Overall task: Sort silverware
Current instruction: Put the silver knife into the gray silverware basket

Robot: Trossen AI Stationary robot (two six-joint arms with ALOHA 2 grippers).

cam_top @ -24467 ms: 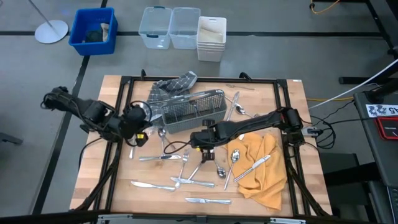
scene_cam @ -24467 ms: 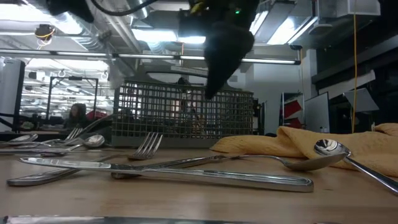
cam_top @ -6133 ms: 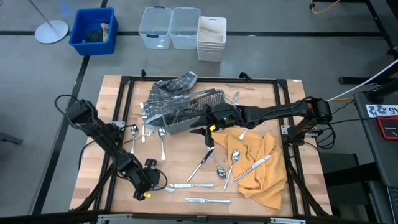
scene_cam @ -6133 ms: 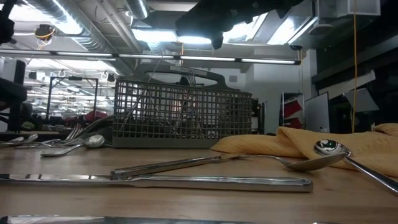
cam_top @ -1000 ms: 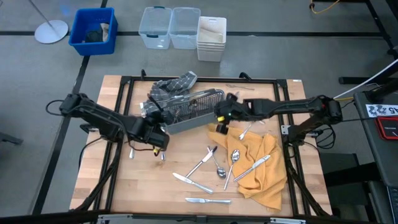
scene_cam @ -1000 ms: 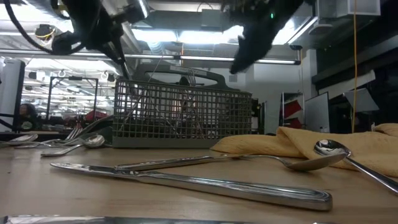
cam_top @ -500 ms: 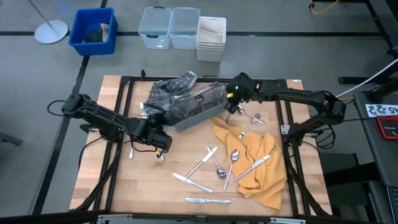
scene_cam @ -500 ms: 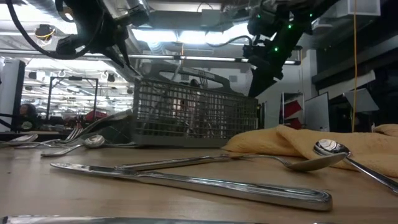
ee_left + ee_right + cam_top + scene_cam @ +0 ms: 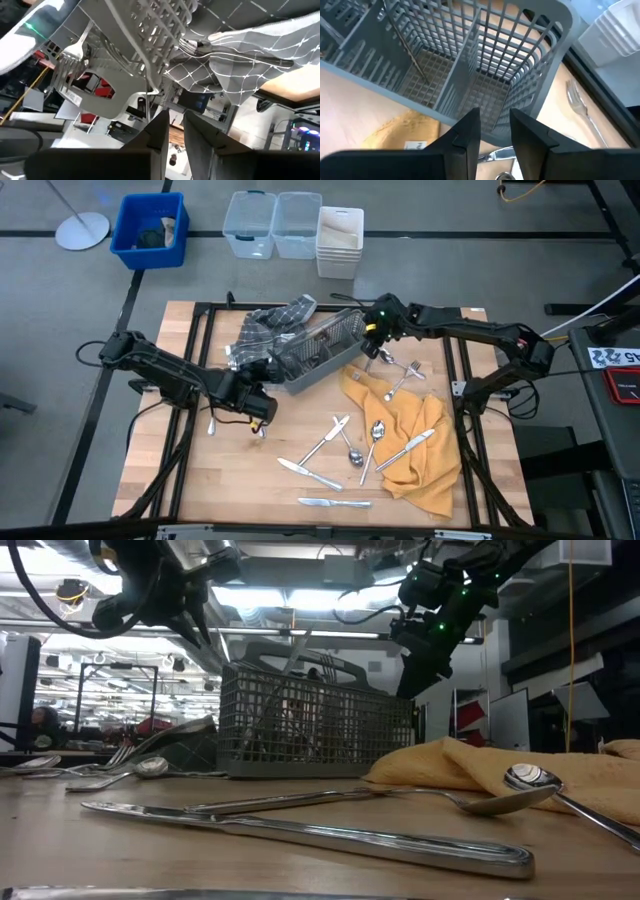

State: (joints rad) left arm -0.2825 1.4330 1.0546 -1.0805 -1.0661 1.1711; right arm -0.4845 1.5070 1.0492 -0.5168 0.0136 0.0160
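Note:
The grey mesh caddy (image 9: pixel 318 350) lies askew on the far middle of the table, with a fork (image 9: pixel 75 50) and other silverware inside. My right gripper (image 9: pixel 372 345) is at its right end, part open. My left gripper (image 9: pixel 266 372) hovers by the caddy's left end, its fingers (image 9: pixel 160 132) a narrow gap apart with nothing between them. Loose silverware lies flat on the table: forks and spoons (image 9: pixel 338 442), two knives (image 9: pixel 310 473) near the front, and forks (image 9: pixel 388 362) beyond the caddy's right end. My right gripper is over the caddy's right end at its rounded corner (image 9: pixel 492 127), not gripping the rim. The fingers (image 9: pixel 467 132) come slanting down from above on either side of that corner. The caddy's bottom rests on the table (image 9: pixel 300 775).
A yellow cloth (image 9: pixel 410 435) with a spoon and a knife on it covers the right front. A grey checked cloth (image 9: pixel 275 320) lies at the caddy's far left. More silverware (image 9: pixel 215 420) lies under the left arm. Bins stand on the floor beyond the table.
My right gripper has gone toward the table's far right, taking the caddy's right end with it. The caddy has turned about on the table: its right end has swung toward the far edge, while its left end has stayed near my left gripper.

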